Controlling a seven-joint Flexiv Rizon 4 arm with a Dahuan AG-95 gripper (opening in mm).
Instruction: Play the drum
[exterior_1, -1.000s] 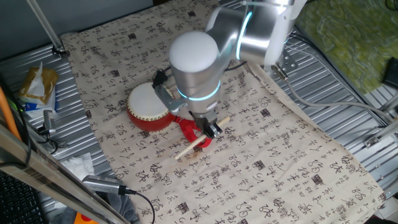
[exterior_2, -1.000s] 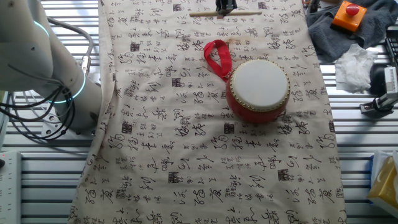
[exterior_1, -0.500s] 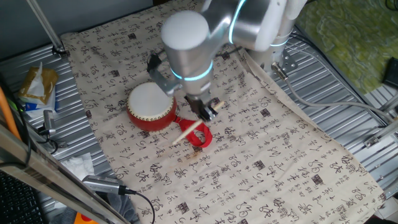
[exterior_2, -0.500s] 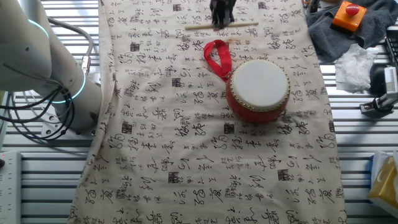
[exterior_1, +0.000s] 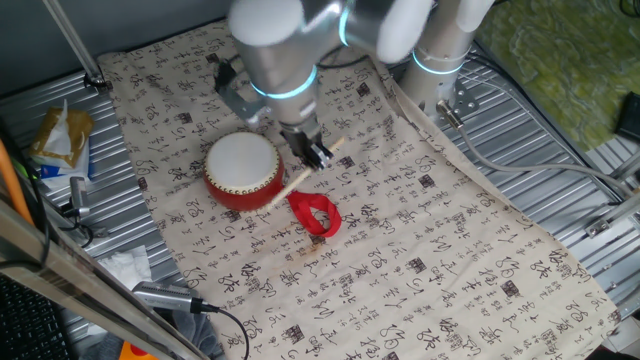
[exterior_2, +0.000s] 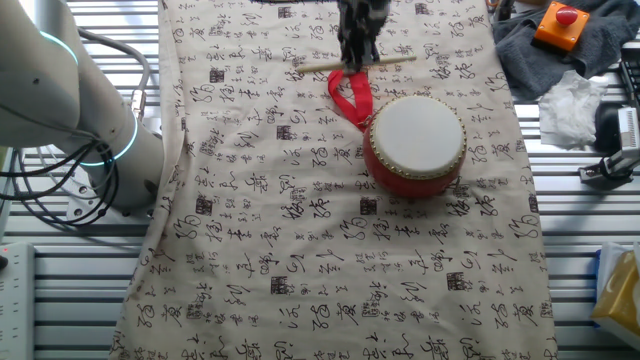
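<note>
The drum (exterior_1: 242, 171) has a red barrel body and a flat white head and stands on the printed cloth; it also shows in the other fixed view (exterior_2: 416, 145). Its red ribbon loop (exterior_1: 316, 214) lies on the cloth beside it (exterior_2: 349, 93). My gripper (exterior_1: 318, 156) is shut on a thin pale wooden stick (exterior_1: 296, 179), held in the air just right of the drum. The stick's lower end reaches near the drum's side. In the other fixed view the gripper (exterior_2: 356, 55) holds the stick (exterior_2: 358, 66) level above the ribbon.
A white cloth with black characters (exterior_2: 330, 260) covers the table. A grey rag with an orange box and red button (exterior_2: 559, 22) and crumpled white tissue (exterior_2: 569, 105) lie at the side. A pack of tissues and cables (exterior_1: 170, 298) sit off the cloth. The robot base (exterior_2: 60, 120) stands nearby.
The gripper has carried the stick over the ribbon towards the drum. The drum and ribbon have not moved.
</note>
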